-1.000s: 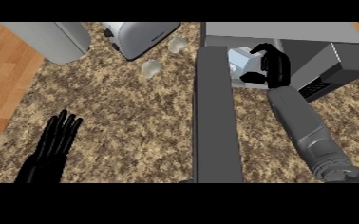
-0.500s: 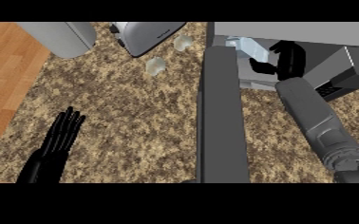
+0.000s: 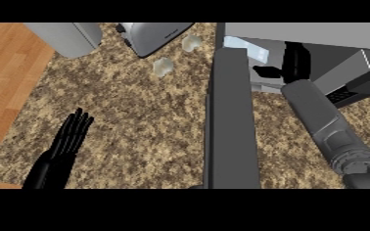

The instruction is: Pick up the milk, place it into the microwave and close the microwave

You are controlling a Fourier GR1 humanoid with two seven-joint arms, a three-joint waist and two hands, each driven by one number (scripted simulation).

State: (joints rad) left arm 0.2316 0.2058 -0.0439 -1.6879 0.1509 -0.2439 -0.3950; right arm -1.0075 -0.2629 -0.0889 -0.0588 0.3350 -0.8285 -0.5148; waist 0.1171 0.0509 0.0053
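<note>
inside the open microwave (image 3: 339, 73) at the upper right of the head view, the right hand (image 3: 295, 63) reaches in past the door, its fingers straight and pointing deeper into the cavity with the thumb sticking out to the left, holding nothing. the milk (image 3: 245, 50), a pale blue-white carton, lies just to the left of that hand at the front left corner of the cavity, near the thumb but apart from it as far as can be seen. the microwave door (image 3: 231, 122) stands swung wide open, a long dark grey slab running down the middle of the view between the two arms. the right forearm crosses the counter (image 3: 137, 122) at a slant from the lower right. at the lower left the left hand (image 3: 69, 139) rests open with straight fingers over the speckled countertop. at the top edge sit a toaster (image 3: 155, 36), a grey pot-like container (image 3: 69, 38), and two small pale glass-like objects (image 3: 163, 65) just beside the toaster.
</note>
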